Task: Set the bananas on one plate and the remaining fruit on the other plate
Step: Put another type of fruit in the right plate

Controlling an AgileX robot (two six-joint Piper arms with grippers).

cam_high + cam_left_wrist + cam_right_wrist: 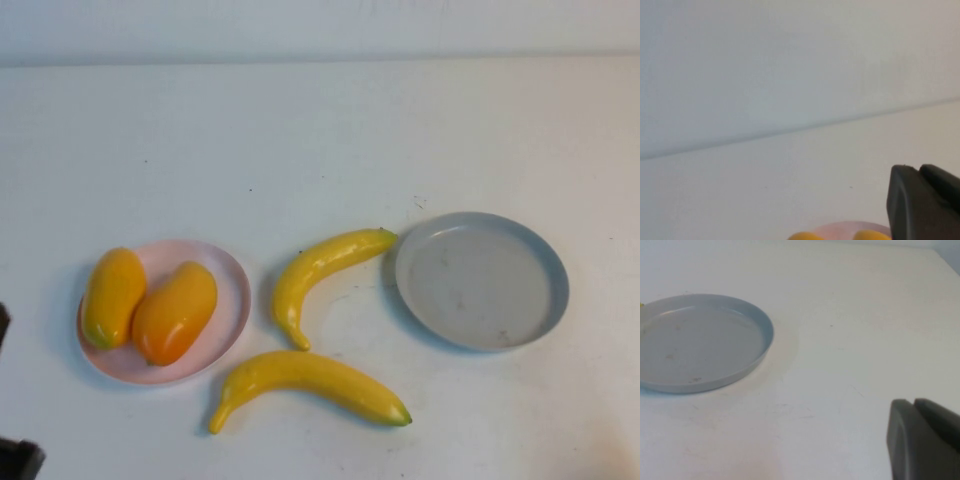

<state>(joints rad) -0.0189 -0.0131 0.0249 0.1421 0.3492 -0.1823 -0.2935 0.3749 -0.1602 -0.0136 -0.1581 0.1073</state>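
Note:
Two yellow bananas lie on the table between the plates: one [322, 276] curved near the grey-blue plate [545, 262], the larger one [315, 381] in front. The grey-blue plate is empty; it also shows in the right wrist view [762, 325]. Two plump fruits, one yellow-green [112, 296] and one orange-yellow [176, 312], lie on the pink plate [235, 290]. My left gripper [916, 169] is shut and empty, held back at the table's near left, with the pink plate's rim [840, 230] just ahead of it. My right gripper [914, 402] is shut and empty, to the right of the grey-blue plate.
The white table [320, 140] runs back to a pale wall. A dark part of my left arm [15, 460] shows at the near left corner of the high view.

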